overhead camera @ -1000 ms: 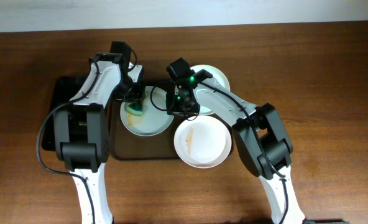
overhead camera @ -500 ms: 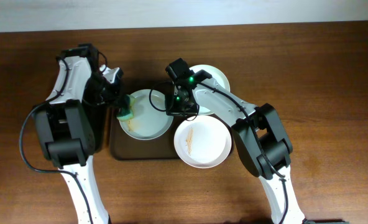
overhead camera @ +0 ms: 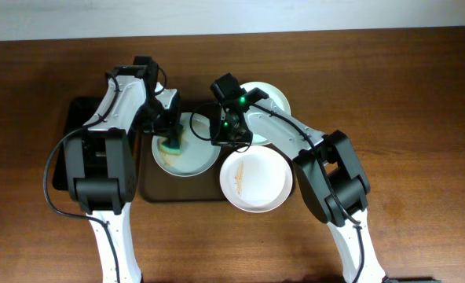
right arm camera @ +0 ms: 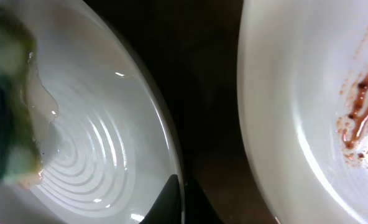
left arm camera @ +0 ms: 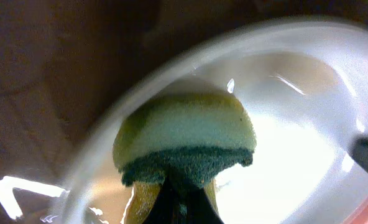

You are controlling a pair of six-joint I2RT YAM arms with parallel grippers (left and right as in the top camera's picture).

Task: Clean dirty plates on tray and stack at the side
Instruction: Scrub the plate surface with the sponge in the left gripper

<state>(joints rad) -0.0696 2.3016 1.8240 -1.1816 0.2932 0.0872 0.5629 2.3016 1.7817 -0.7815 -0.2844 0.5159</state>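
The pale bluish plate (overhead camera: 195, 159) lies on the dark brown tray (overhead camera: 177, 192), with brown smears at its left side. My left gripper (overhead camera: 169, 132) is shut on a yellow-green sponge (overhead camera: 172, 146) that presses on the plate's left part; the sponge also shows in the left wrist view (left arm camera: 184, 140). My right gripper (overhead camera: 220, 135) is shut on the plate's right rim (right arm camera: 181, 186). A white plate with orange-brown streaks (overhead camera: 256, 179) overlaps the tray's front edge and shows in the right wrist view (right arm camera: 333, 112). A second white plate (overhead camera: 270, 96) sits behind my right arm.
A smaller black tray (overhead camera: 66, 149) lies at the far left, partly under my left arm. Bare wooden table (overhead camera: 405, 118) spreads to the right and front. The table's back edge runs along the top of the overhead view.
Half a second ago my left arm had swung out left, holding the sponge at the plate's left rim. Now it is back over the plate with the sponge on it. The right arm has not moved.
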